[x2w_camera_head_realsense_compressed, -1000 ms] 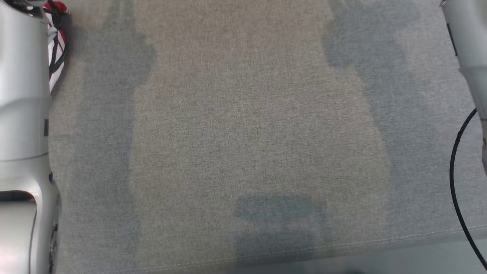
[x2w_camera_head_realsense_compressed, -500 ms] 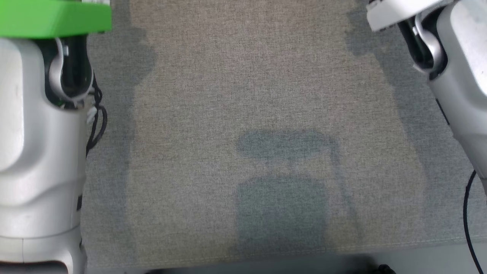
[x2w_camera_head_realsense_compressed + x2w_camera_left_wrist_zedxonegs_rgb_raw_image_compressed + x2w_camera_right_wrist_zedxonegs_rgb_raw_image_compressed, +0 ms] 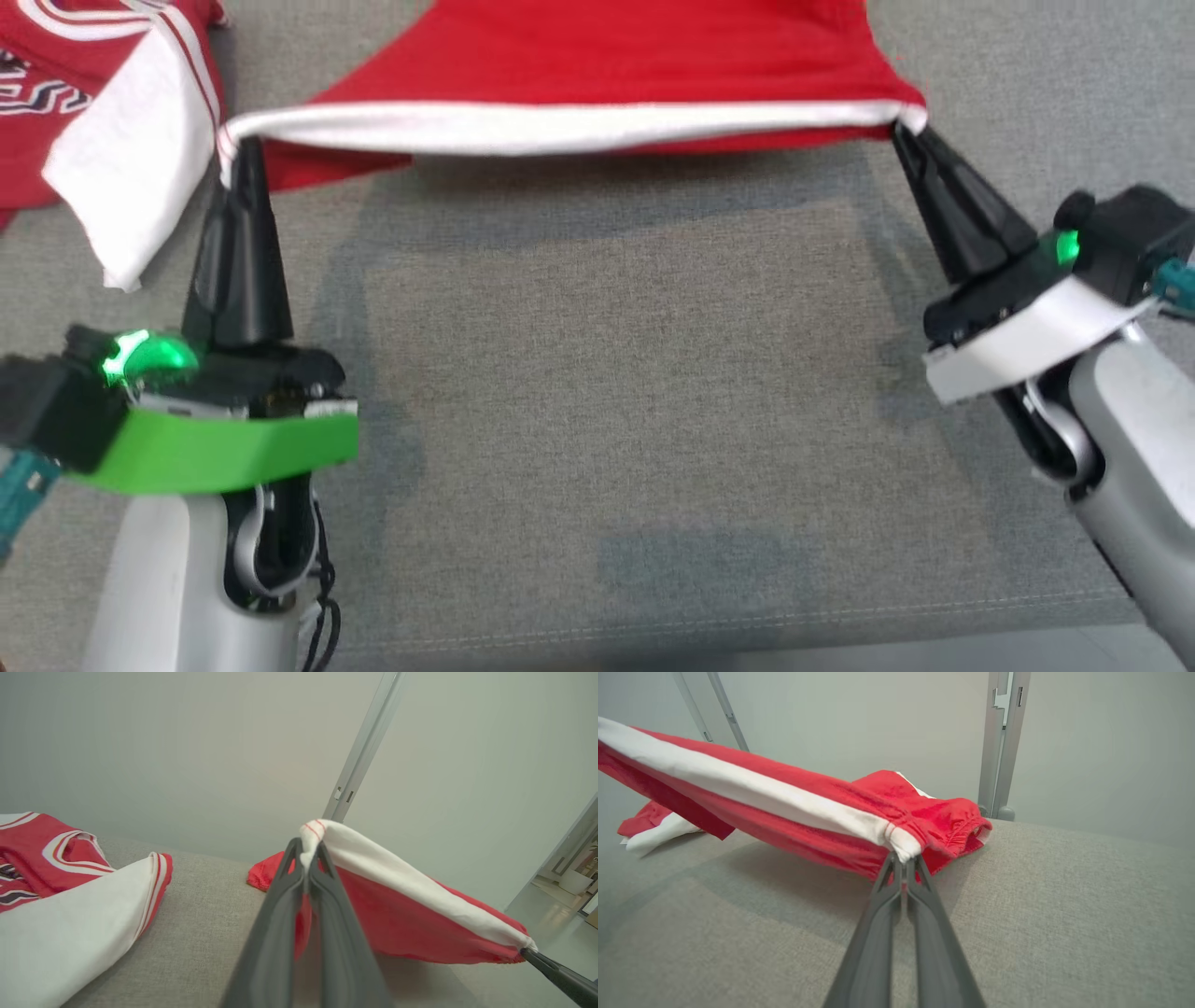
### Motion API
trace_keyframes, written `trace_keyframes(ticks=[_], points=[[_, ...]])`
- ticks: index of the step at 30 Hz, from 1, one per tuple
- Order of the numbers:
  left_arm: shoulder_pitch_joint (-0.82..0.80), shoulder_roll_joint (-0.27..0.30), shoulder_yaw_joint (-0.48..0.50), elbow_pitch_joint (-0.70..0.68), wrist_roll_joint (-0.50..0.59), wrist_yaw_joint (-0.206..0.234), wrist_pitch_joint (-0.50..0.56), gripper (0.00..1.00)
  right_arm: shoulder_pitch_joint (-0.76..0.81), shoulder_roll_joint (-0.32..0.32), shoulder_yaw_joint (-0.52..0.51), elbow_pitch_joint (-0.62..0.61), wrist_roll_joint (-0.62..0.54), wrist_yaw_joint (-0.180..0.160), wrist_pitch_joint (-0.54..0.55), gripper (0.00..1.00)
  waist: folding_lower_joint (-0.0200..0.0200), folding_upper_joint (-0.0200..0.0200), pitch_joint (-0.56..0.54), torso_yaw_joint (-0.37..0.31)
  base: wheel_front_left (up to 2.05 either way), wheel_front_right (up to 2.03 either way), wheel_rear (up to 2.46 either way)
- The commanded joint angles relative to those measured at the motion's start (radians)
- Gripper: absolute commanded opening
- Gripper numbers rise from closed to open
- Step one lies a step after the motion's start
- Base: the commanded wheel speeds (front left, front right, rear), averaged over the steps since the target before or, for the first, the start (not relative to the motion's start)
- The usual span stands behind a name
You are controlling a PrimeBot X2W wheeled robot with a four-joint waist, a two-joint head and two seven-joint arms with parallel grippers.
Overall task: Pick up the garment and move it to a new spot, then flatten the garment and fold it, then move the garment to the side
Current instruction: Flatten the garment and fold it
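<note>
Grey fabric surface, pale wall

On the cushion, the garment at twelve o'clock hangs between left gripper at ten and right gripper at two.

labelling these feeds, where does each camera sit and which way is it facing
Head view: on the head, looking down at the grey woven fabric surface; left gripper and right gripper show, each shut on the red garment with a white band.
Left wrist view: on the left wrist, looking along its dark fingers across the surface to a pale wall.
Right wrist view: on the right wrist, along its fingers toward a grey metal post.
Shared: all three show the garment's stretched white band.
</note>
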Motion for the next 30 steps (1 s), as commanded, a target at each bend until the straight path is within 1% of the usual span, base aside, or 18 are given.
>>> trace_keyframes(ticks=[1, 6, 12, 18, 23, 27, 30], points=[[0.060, -0.007, 0.007, -0.010, 0.015, -0.003, 0.000, 0.00, 0.060, -0.001, -0.007, -0.018, -0.010, -0.001, -0.004, 0.00, 0.0001, 0.0099, -0.097, 0.023, 0.00, 0.00, 0.00], [0.206, -0.044, 0.028, -0.027, 0.032, -0.003, 0.000, 0.00, 0.229, 0.039, -0.050, -0.068, -0.043, -0.001, -0.004, 0.00, 0.0001, 0.0099, -0.164, 0.034, 0.00, 0.00, 0.00], [0.330, -0.069, 0.015, -0.042, 0.051, -0.003, 0.000, 0.00, 0.418, 0.099, -0.095, -0.131, -0.075, -0.001, -0.004, 0.00, 0.0001, 0.0099, -0.238, 0.034, 0.00, 0.00, 0.00], [0.406, -0.075, 0.024, -0.066, 0.051, -0.003, 0.000, 0.00, 0.547, 0.111, -0.107, -0.175, -0.075, -0.001, -0.004, 0.00, 0.0001, 0.0099, -0.287, 0.016, 0.00, 0.00, 0.00], [0.489, -0.071, 0.027, -0.112, 0.056, -0.003, 0.000, 0.00, 0.644, 0.100, -0.090, -0.203, -0.049, -0.001, -0.004, 0.00, 0.0001, 0.0099, -0.314, -0.003, 0.00, 0.00, 0.00], [0.545, -0.066, 0.031, -0.131, 0.055, -0.003, 0.000, 0.00, 0.692, 0.093, -0.075, -0.228, -0.027, -0.001, -0.004, 0.00, 0.0001, 0.0099, -0.324, -0.016, 0.00, 0.00, 0.00], [0.555, -0.059, 0.029, -0.133, 0.053, -0.003, 0.000, 0.00, 0.702, 0.098, -0.083, -0.231, -0.021, -0.001, -0.004, 0.00, 0.0001, 0.0099, -0.330, -0.026, 0.00, 0.00, 0.00]])
